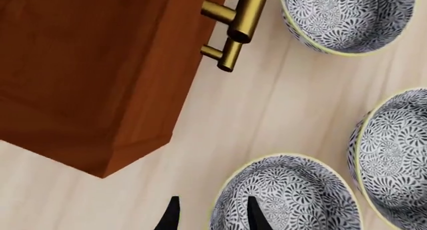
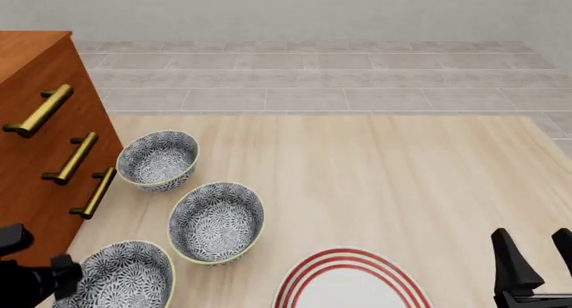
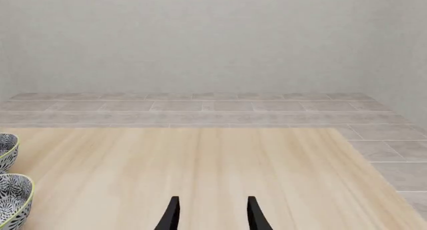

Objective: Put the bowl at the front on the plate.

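Observation:
Three patterned bowls stand in a row beside the cabinet. The bowl at the front (image 2: 120,278) is nearest me at the lower left, and it also shows in the left wrist view (image 1: 293,195). My left gripper (image 1: 213,217) is open just above it, one finger over the inside and one outside the yellow rim. In the front view only the left arm's dark body (image 2: 36,281) shows, right beside that bowl. The plate (image 2: 350,281) with red rings lies at the front centre, cut by the frame edge. My right gripper (image 2: 536,254) (image 3: 213,216) stands open and empty to the right of the plate.
A brown cabinet (image 2: 40,140) with brass handles (image 2: 72,157) borders the left side, close to the bowls. The middle bowl (image 2: 216,221) and the far bowl (image 2: 159,159) stand behind the front one. Beyond the wooden table (image 2: 384,167) runs a tiled floor.

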Tool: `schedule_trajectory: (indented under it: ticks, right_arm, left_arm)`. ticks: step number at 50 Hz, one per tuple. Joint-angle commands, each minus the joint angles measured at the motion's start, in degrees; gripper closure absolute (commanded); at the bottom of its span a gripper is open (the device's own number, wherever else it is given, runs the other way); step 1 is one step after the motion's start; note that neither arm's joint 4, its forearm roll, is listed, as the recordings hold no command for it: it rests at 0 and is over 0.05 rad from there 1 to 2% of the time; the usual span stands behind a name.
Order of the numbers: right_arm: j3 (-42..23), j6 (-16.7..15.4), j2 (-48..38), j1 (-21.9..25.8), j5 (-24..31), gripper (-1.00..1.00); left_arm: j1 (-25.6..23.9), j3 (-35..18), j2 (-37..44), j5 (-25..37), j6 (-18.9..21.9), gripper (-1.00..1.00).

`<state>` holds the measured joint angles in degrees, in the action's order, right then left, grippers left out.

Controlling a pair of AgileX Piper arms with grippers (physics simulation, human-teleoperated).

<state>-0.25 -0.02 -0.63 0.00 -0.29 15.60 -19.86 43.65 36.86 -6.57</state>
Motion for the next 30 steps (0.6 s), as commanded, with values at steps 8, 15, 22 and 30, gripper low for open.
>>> schedule_trajectory:
  ticks: [8,15,22,30]
  right_arm:
    - [0.05,0.01,0.12,0.00,0.05,-1.00]
    - [0.05,0.02,0.13,-0.01,0.06,-1.00]
    - [0.05,0.01,0.12,0.00,0.06,-1.00]
    - [0.05,0.02,0.13,-0.01,0.06,-1.00]
  left_arm:
    - [1.48,4.50,5.17,-5.98,4.07,-1.00]
    - [1.34,5.82,5.51,-6.43,4.23,-1.00]
    - [1.19,6.49,6.24,-7.13,4.63,-1.00]
    - [0.38,7.92,7.08,-8.77,4.33,-1.00]
